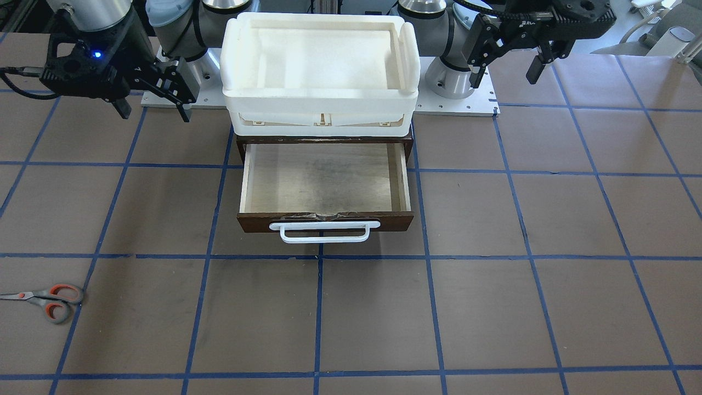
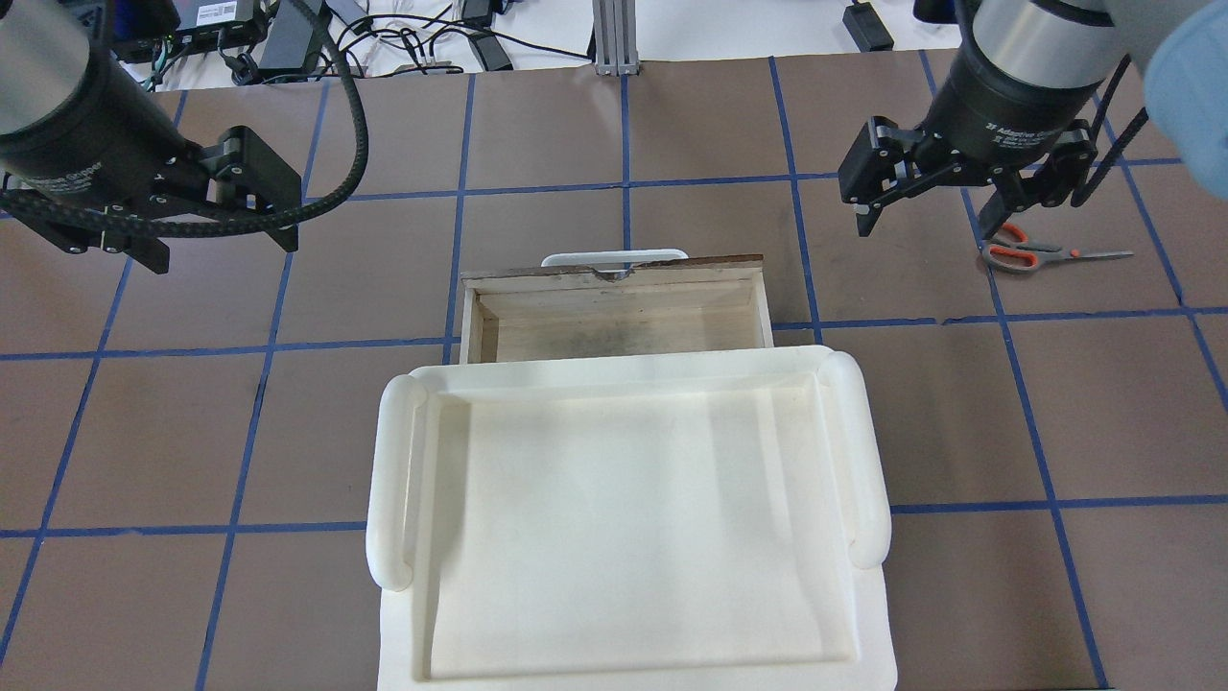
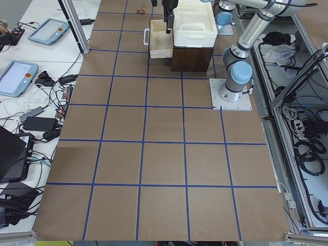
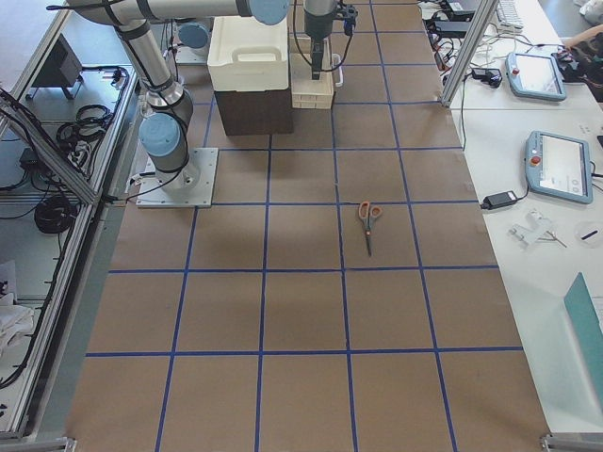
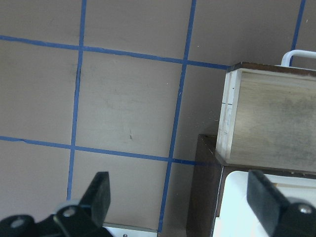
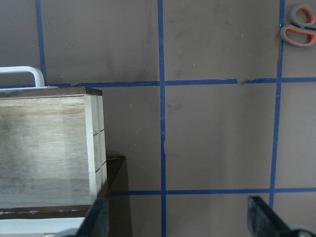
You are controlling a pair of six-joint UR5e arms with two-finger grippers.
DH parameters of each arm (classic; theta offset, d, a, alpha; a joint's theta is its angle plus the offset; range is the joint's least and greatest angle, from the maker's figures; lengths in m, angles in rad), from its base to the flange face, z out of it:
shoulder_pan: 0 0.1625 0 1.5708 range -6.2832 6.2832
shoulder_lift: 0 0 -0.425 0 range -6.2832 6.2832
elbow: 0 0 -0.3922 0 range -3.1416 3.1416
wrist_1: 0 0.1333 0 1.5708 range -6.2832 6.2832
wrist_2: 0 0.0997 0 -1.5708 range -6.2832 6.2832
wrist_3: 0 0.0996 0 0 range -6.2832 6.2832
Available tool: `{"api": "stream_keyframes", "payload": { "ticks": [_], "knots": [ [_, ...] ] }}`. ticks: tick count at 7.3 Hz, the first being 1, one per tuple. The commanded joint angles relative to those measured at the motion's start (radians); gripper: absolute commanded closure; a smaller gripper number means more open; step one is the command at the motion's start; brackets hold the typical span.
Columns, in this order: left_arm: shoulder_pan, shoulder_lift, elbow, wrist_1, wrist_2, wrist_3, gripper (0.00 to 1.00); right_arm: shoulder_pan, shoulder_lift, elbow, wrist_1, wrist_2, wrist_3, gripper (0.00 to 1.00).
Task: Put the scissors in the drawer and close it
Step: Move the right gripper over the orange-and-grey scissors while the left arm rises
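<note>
The scissors (image 1: 46, 300) have grey handles lined in orange and lie flat on the brown mat, far out on my right side; they also show in the overhead view (image 2: 1031, 254) and at the top right of the right wrist view (image 6: 298, 24). The drawer (image 1: 323, 184) is pulled open, with its pale plywood inside bare and its white bar handle (image 1: 324, 230) facing away from me. My right gripper (image 2: 935, 211) hovers open and empty, above the mat between the drawer and the scissors. My left gripper (image 2: 219, 240) hovers open and empty to the left of the drawer (image 2: 614, 321).
A white tray (image 2: 624, 509) sits on the dark brown cabinet (image 1: 241, 148) that holds the drawer. Blue tape lines grid the mat. Cables and power bricks (image 2: 403, 38) lie beyond the table's far edge. Tablets (image 4: 561, 165) sit on a side table.
</note>
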Motion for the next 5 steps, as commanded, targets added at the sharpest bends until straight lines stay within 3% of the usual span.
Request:
{"api": "stream_keyframes", "payload": {
  "ticks": [1, 5],
  "knots": [
    [0.0, 0.0, 0.0, 0.0, 0.0, 0.0, 0.0, -0.043, 0.038, 0.0, -0.023, -0.006, -0.2, 0.0],
    [-0.014, -0.031, 0.005, 0.044, -0.017, -0.001, 0.0, -0.193, 0.186, 0.0, -0.205, -0.018, -0.774, 0.0]
  ]
}}
